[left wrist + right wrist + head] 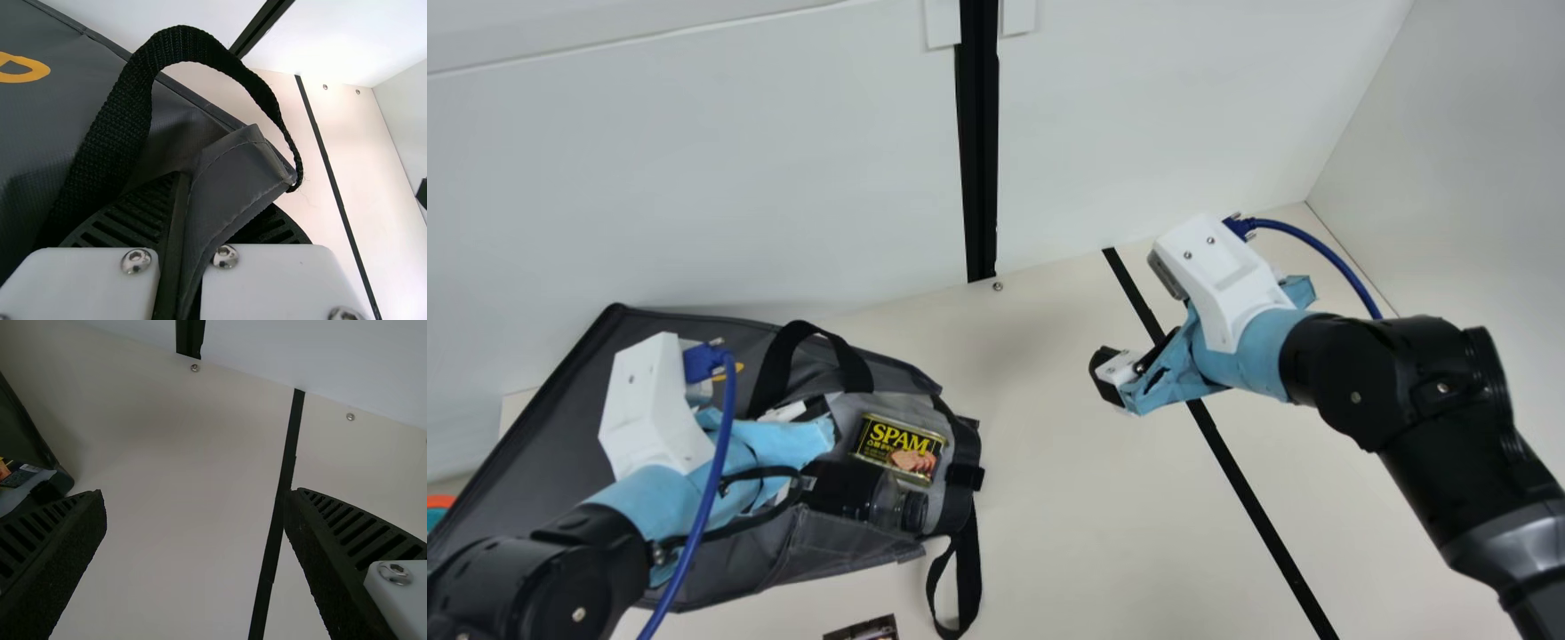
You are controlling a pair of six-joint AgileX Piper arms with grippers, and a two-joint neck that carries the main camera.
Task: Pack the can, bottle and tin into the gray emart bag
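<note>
The left arm [560, 569] slants in over the gray emart bag [543, 444] from its near left, its blue-wrapped wrist [645, 498] above the bag. The left gripper [815, 409] is closed on a fold of the bag's fabric – a firm pinch between both fingers. The right arm [1396, 400] is bent, right of the bag, its gripper [1125, 369] well apart from it – aimed bagward, fingers spread wide, nothing between them.

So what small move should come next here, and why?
Probably a gentle move of the right gripper toward the bag: the left one holds still, shut on fabric of the gray bag, and the tin and bottle lie near the bag's opening, so the free right gripper may settle them deeper.
</note>
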